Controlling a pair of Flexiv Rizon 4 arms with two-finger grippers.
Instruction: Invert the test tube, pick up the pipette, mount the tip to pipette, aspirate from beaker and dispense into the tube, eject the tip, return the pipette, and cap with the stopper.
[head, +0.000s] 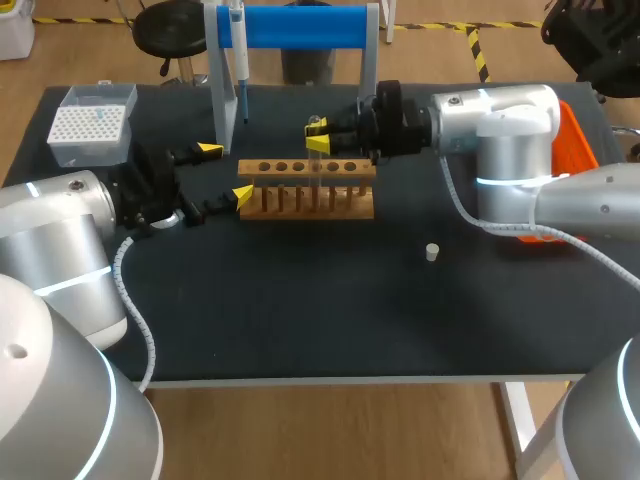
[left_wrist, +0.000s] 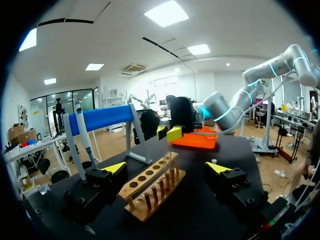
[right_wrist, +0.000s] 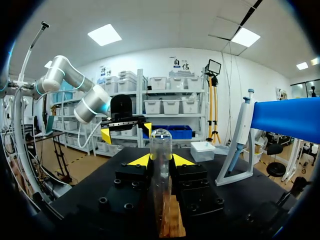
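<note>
My right gripper (head: 318, 136) is shut on a clear test tube (head: 318, 155) just above the wooden rack (head: 308, 190). In the right wrist view the tube (right_wrist: 161, 165) stands upright between the yellow tips of this gripper (right_wrist: 160, 161), rounded end up, its lower end down at the rack (right_wrist: 170, 225). My left gripper (head: 226, 173) stands open at the rack's left end, holding nothing. The pipette (head: 240, 50) hangs on the blue stand. A white tip box (head: 92, 122) sits at the back left. The small white stopper (head: 432, 251) lies on the mat right of the rack.
An orange tray (head: 575, 150) shows behind my right arm at the table's right edge. The blue stand (head: 300, 28) rises right behind the rack. From the left wrist, the rack (left_wrist: 152, 187) lies ahead between the open fingers (left_wrist: 116, 167), with the stopper (left_wrist: 214, 161) beyond.
</note>
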